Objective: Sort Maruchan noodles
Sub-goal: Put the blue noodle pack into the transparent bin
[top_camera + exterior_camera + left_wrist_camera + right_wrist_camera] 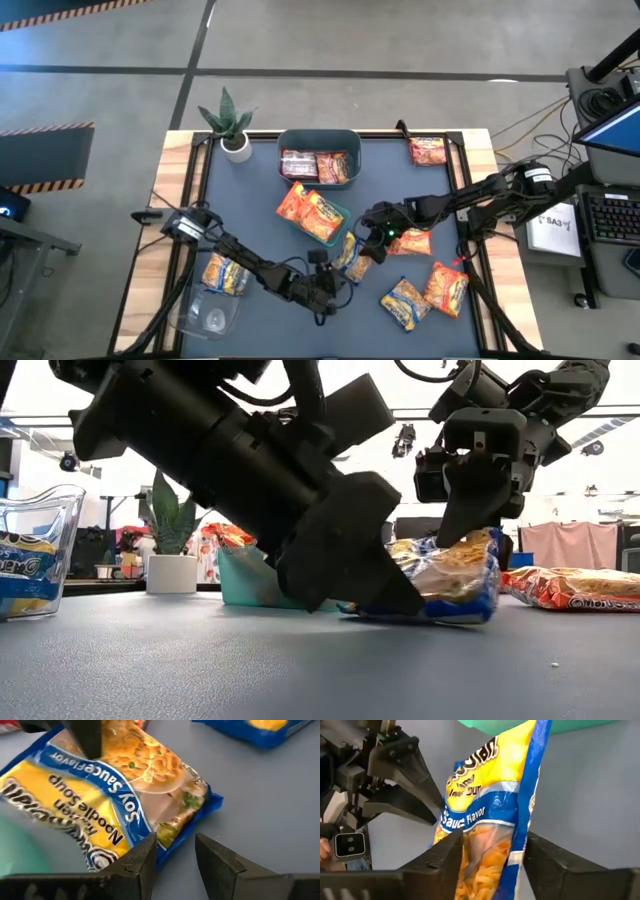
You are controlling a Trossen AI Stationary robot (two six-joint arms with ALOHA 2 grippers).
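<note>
On the dark grey-blue table (pixel 250 210) both dark arms meet near the middle, over one yellow-with-blue crinkly plastic ramen packet (pixel 450 575) that lies just in front of the small green square tray (pixel 335 215), one end on the table and the other raised. The right gripper (pixel 492 857) straddles the packet's raised end, a finger on each side, the jaws about the packet though whether they press it I cannot tell. The left gripper (pixel 172 855) sits at the packet's low corner with its jaws part open and the packet's edge between them — gripping it. The packet should handle as light, with a slick, crinkly film that slides easily and a brittle noodle block inside that could crack under a hard squeeze; the flat sealed end or edge looks the safest place to pinch. The low view alone shows the packet tilted off the table, and the right wrist view alone shows it between the right fingers; the high view adds the spread — orange-red packets (pixel 425 290) scattered nearby, others in the grey-teal tub (pixel 318 135) and the tray.
</note>
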